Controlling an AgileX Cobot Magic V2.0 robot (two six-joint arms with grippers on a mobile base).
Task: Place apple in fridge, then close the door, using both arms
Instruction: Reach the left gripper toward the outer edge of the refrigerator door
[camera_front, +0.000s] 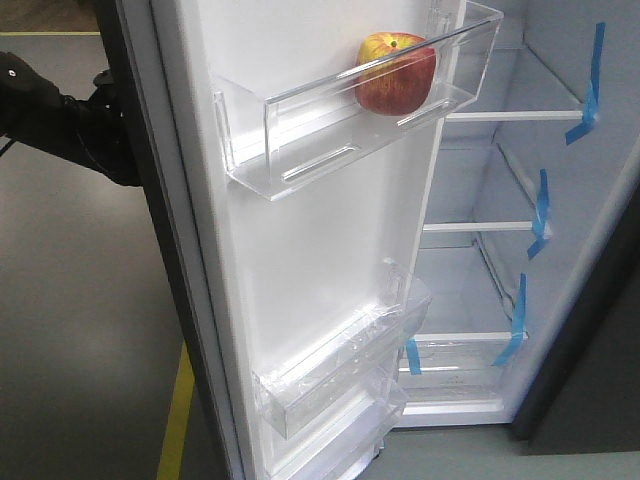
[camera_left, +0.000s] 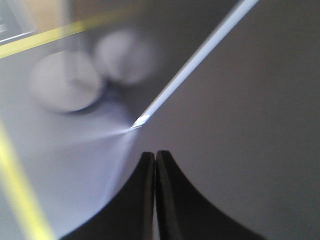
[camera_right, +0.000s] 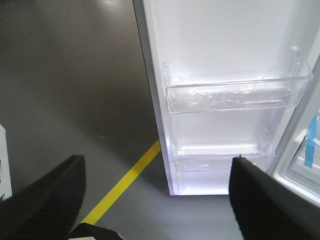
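Observation:
The apple (camera_front: 396, 73), red streaked with yellow, sits in the top clear bin (camera_front: 300, 140) of the open door (camera_front: 320, 260). The fridge (camera_front: 520, 200) interior is white with clear shelves and blue tape strips. My left arm (camera_front: 60, 120) reaches behind the door's dark outer side. In the left wrist view the left gripper (camera_left: 155, 156) is shut and empty, close to the door's grey outer face (camera_left: 250, 125) and its bright edge. The right gripper (camera_right: 157, 170) is open and empty, above the floor in front of the door's lower bins (camera_right: 235, 95).
A grey floor with a yellow line (camera_front: 175, 420) runs beside the door's foot; the line also shows in the right wrist view (camera_right: 125, 182). Two blurred round pale shapes (camera_left: 65, 80) lie on the floor in the left wrist view.

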